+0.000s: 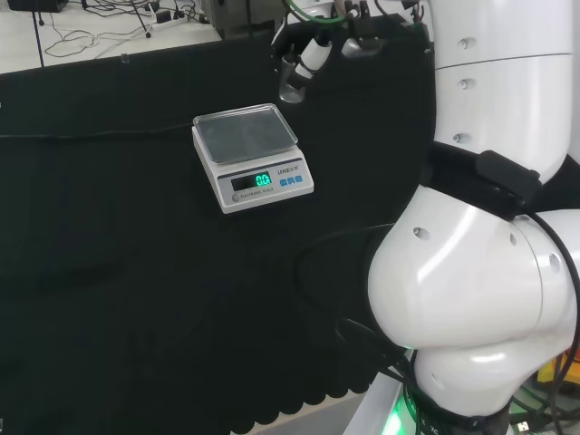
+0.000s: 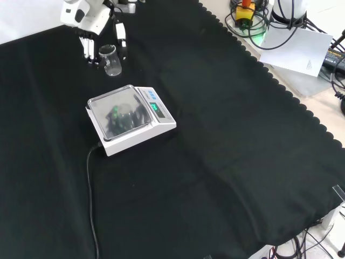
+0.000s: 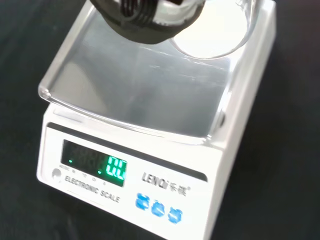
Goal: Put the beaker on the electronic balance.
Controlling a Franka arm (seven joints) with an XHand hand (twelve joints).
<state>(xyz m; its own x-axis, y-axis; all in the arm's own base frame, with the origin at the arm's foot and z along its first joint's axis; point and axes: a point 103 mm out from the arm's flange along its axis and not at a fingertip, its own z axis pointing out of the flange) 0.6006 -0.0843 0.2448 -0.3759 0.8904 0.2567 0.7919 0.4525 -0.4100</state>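
Observation:
A small clear glass beaker [image 1: 292,80] hangs in the air, with the hand [image 1: 314,50] shut on it, fingers on one side and thumb on the other. In the front view the beaker [image 2: 111,60] and the hand [image 2: 90,22] are just beyond the far corner of the white electronic balance [image 2: 135,137]. The balance [image 1: 263,181] has a bare clear pan and a lit green display. In the wrist view the beaker's round base [image 3: 215,35] hovers over one corner of the balance [image 3: 150,170], beside a dark part of the hand [image 3: 145,17].
A black cable [image 2: 90,189] runs from the balance across the cloth toward the near edge in the front view. The arm's white links [image 1: 480,272] stand at the right of the head view. A white sheet [image 2: 299,48] and cables lie past the cloth's scalloped edge.

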